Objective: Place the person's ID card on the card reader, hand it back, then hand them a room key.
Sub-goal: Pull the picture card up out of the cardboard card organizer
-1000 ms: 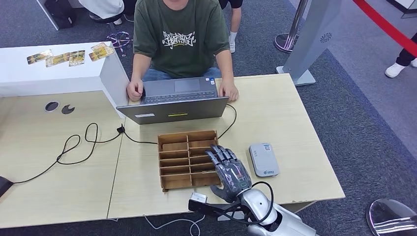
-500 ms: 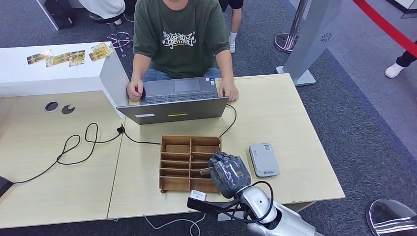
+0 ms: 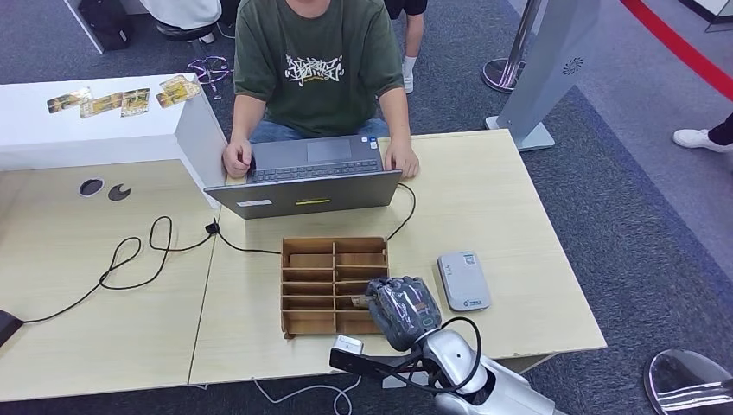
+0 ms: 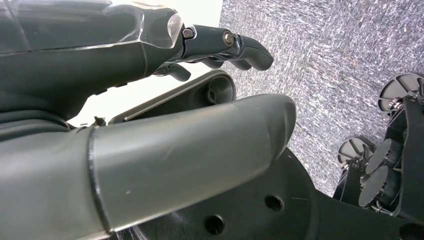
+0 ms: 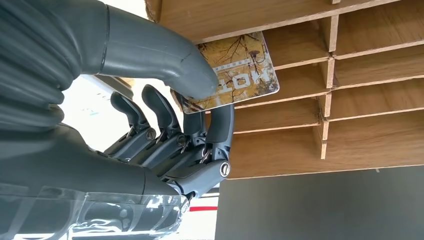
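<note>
We're on the key step: right hand [image 5: 165, 125] pinching a yellow patterned key card [image 5: 240, 75] between thumb and fingers [image 5: 220, 125] at the slotted wooden tray [image 5: 300, 130]; handover's left.

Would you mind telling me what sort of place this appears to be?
Probably a mock hotel check-in desk: a wooden card rack, a card reader, and a person at a laptop.

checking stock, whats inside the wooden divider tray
The slots of the wooden tray in view look bare, apart from one patterned card that the right robot hand pinches. The slots under that hand are covered.
</note>
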You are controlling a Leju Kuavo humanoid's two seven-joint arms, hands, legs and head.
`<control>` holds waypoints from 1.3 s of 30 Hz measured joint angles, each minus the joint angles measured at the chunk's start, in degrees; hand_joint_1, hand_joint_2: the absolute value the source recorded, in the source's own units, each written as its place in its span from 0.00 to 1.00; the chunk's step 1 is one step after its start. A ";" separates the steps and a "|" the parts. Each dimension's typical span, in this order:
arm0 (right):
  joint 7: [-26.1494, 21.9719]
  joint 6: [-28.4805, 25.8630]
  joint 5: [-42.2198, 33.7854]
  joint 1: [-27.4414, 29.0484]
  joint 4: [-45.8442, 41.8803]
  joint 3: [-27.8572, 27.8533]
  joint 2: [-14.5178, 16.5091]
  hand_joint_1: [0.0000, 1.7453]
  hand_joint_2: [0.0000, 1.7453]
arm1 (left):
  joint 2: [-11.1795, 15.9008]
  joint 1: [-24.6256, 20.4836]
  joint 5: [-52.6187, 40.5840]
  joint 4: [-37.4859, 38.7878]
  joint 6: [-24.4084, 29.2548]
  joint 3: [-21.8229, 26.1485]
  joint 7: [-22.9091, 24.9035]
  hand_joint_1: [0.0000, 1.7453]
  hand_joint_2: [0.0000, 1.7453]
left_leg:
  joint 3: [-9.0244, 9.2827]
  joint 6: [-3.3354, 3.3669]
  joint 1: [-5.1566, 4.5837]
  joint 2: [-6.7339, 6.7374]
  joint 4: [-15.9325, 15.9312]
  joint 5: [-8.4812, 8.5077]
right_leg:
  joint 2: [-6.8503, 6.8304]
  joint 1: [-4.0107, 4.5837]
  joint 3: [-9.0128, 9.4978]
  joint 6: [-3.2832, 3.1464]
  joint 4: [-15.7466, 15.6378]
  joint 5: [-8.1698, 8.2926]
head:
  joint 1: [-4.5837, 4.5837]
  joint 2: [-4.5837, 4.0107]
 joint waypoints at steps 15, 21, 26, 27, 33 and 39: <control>0.53 -7.56 -0.15 1.37 -0.89 -1.34 0.01 0.99 1.00 | 0.05 0.01 0.03 0.00 0.10 0.01 -0.03 0.00 0.00 | -0.01 0.00 0.00 -0.01 0.00 0.00 | -0.02 0.00 -0.01 0.00 0.00 0.00 | 0.00 -0.01; 0.19 -17.71 3.59 7.02 -6.73 -9.38 0.72 0.99 1.00 | -0.03 0.04 0.43 0.00 0.30 0.12 -0.46 0.00 0.00 | -0.02 0.00 0.00 -0.02 0.00 -0.01 | -0.02 0.00 -0.02 0.00 0.00 -0.01 | -0.01 -0.01; -0.50 -18.54 4.55 10.83 -10.92 -14.90 2.16 0.99 1.00 | -0.18 0.05 0.52 0.00 0.31 0.43 -0.60 0.00 0.00 | -0.02 0.00 0.00 -0.02 0.00 -0.01 | -0.02 0.00 -0.02 0.01 0.00 -0.01 | -0.01 -0.01; -0.63 -18.62 4.62 11.40 -11.54 -15.80 2.44 0.99 1.00 | -0.20 0.05 0.54 0.00 0.31 0.51 -0.64 0.00 0.00 | -0.02 0.00 0.00 -0.01 0.00 -0.01 | -0.02 0.00 -0.02 0.00 0.00 -0.01 | -0.01 0.00; -3.43 -20.39 2.62 14.44 -14.46 -20.27 4.34 1.00 1.00 | -0.42 0.08 0.48 0.00 0.31 0.97 -0.92 0.00 0.00 | -0.01 0.00 0.00 -0.01 0.00 0.00 | -0.02 0.00 -0.01 0.00 0.00 -0.01 | 0.01 0.00; -11.42 -22.32 -3.48 17.73 -17.81 -26.68 8.24 0.99 1.00 | -0.48 0.09 -0.15 0.00 0.46 1.42 -1.07 0.00 0.00 | -0.02 0.00 0.00 -0.02 0.00 0.00 | -0.02 0.00 -0.03 0.00 0.00 -0.01 | 0.00 0.01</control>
